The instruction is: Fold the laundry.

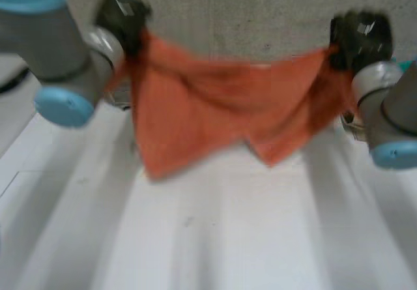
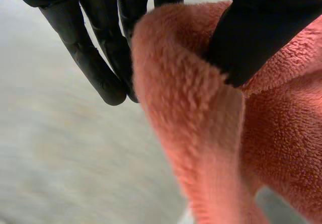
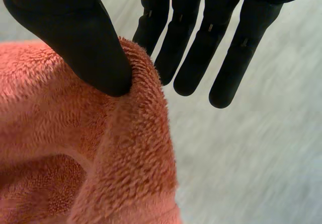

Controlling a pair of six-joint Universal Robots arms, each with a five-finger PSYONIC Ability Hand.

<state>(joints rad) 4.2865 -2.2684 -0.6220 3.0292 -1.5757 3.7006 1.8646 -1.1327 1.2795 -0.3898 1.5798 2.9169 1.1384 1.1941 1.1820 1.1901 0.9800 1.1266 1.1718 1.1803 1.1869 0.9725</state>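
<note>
One orange towel (image 1: 215, 114), thick and fuzzy with a looped terry pile, hangs spread above the smooth white table (image 1: 215, 238). The left hand (image 1: 124, 16) pinches one upper corner. Its thumb (image 2: 251, 38) presses the pile against a finger behind the cloth, and its other fingers (image 2: 95, 58) are straight and free. The right hand (image 1: 359, 36) clamps the opposite corner the same way, thumb (image 3: 85, 38) dug into the folded edge, other fingers (image 3: 191, 58) extended clear of it. The top edge sags between them. Two lower corners droop in uneven points toward the table; I cannot tell whether they touch it.
</note>
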